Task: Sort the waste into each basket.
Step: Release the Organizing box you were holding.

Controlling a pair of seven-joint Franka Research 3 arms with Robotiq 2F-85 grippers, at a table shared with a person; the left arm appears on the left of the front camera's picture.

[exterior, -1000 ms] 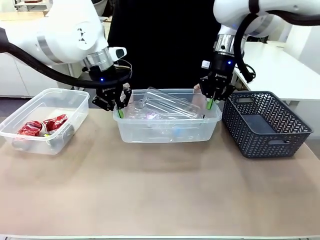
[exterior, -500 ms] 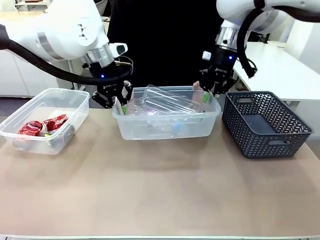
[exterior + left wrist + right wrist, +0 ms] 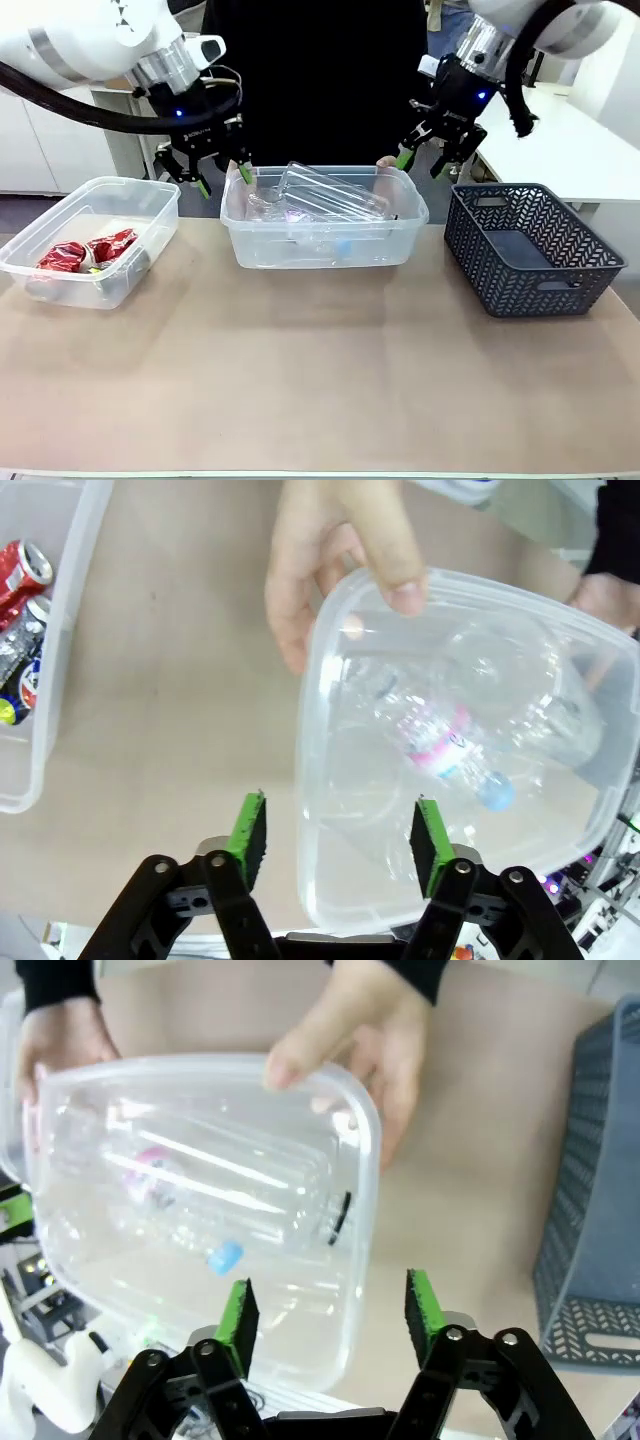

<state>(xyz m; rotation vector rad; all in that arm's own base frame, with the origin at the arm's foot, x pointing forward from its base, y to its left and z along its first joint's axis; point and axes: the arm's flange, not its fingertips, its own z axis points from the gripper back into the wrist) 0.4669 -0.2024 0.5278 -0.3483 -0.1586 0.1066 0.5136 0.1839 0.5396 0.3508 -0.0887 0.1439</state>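
The middle clear basket point(image 3: 325, 240) is held above the table with clear plastic bottles point(image 3: 335, 200) in it. My left gripper point(image 3: 223, 180) hangs open just above its left end, and my right gripper point(image 3: 425, 165) hangs open above its right end. Neither holds anything. In the left wrist view a person's hand point(image 3: 335, 550) grips the basket's rim point(image 3: 310, 670), and a bottle with a blue cap point(image 3: 495, 793) lies inside. In the right wrist view two hands point(image 3: 370, 1040) hold the rim point(image 3: 372, 1160). A second clear basket point(image 3: 150, 195) at the left holds crushed red cans point(image 3: 85, 252).
A dark grey lattice basket point(image 3: 530, 245) stands at the right, close to the middle tub and below my right gripper. The person in black stands right behind the middle tub. The near half of the tan table point(image 3: 320, 380) is bare.
Both grippers were shut on the middle basket's ends; they have opened, let go and risen. The basket has shifted a little away and left, with the person's hands on it.
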